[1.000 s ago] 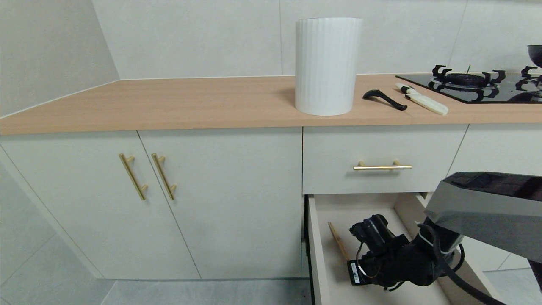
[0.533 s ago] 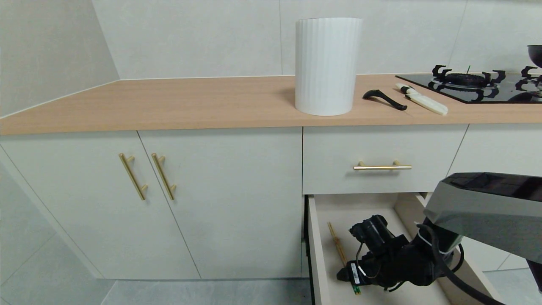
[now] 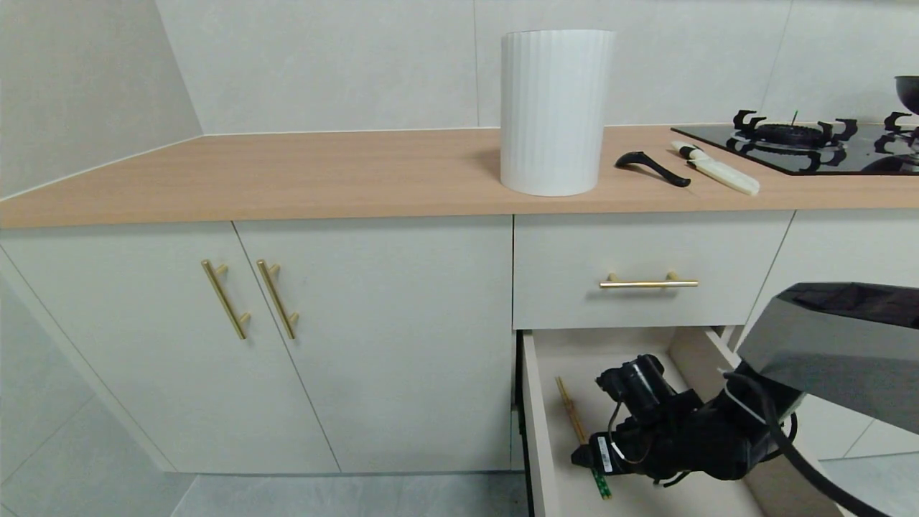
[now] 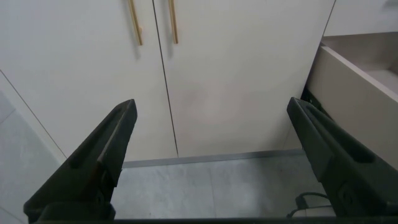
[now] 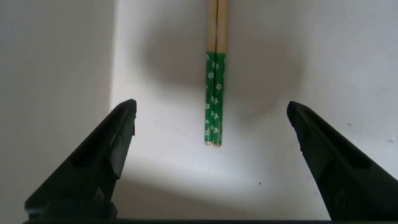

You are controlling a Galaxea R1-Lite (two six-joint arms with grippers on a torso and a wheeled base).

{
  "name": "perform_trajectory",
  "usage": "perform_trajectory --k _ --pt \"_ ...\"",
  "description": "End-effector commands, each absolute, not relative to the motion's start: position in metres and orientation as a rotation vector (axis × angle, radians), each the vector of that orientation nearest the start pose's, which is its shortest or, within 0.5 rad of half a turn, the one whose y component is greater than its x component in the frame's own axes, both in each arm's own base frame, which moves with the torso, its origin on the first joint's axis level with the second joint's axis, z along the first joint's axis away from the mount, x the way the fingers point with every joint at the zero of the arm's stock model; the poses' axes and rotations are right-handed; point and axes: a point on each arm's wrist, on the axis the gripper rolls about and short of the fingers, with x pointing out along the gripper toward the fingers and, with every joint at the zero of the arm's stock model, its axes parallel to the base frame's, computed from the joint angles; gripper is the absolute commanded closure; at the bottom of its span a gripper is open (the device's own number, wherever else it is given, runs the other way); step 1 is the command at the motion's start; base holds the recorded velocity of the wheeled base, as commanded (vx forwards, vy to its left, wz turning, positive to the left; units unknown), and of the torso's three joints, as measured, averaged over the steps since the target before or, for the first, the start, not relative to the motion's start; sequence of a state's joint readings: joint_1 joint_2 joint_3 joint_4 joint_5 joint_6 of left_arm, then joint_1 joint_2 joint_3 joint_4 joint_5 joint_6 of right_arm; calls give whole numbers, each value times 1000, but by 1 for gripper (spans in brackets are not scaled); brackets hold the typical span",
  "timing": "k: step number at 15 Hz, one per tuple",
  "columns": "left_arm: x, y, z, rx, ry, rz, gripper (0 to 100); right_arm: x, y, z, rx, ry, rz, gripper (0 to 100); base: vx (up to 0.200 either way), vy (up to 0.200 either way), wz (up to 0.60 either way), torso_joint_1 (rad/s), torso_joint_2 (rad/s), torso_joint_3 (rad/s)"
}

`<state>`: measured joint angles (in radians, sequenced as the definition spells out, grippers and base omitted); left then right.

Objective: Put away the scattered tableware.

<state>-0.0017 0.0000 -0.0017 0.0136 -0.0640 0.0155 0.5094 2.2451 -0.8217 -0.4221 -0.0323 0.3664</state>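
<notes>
While the pair of wooden chopsticks with green flower-patterned ends (image 5: 214,93) lies flat on the pale bottom of the pulled-out lower drawer (image 3: 540,402), close to its left wall, the right gripper (image 5: 210,107) hangs over the green ends. Its fingers (image 5: 99,162) are spread wide apart, one on each side of the sticks, and hold nothing. Directly above the open drawer is a closed white drawer with a brass bar handle (image 3: 648,283). To the left, two white cabinet doors with brass handles (image 3: 248,298) are shut. The left gripper (image 4: 211,104) sits low in front of those doors, over the grey floor tiles (image 4: 205,186), its fingers also apart and empty. Up on the wooden worktop (image 3: 323,172) stand a tall white ribbed cylindrical container (image 3: 551,111), a black curved utensil (image 3: 652,168) and a cream-coloured knife (image 3: 714,168) just beside it. A black glass gas hob (image 3: 797,143) lies at the far right.
</notes>
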Motion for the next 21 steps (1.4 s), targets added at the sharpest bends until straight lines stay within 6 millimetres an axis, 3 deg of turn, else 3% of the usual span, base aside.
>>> perform_trajectory --k 1,2,3,7,14,21 --pt "-23 -1 74 15 12 -66 0 293 150 58 112 836 240 0 0 0 0 0 0 0" --pt "-23 -1 74 15 12 -66 0 290 144 73 116 790 234 0 0 0 0 0 0 0" --pt "-23 -1 74 15 12 -66 0 281 131 101 103 706 247 0 0 0 0 0 0 0" --pt "-23 -1 74 15 12 -66 0 268 121 139 105 580 265 0 0 0 0 0 0 0" --pt "-23 -1 74 15 12 -66 0 255 105 172 91 455 256 0 0 0 0 21 -90 -62" --pt "-23 -1 74 15 12 -66 0 254 99 178 47 420 229 0 0 0 0 140 -423 -292"
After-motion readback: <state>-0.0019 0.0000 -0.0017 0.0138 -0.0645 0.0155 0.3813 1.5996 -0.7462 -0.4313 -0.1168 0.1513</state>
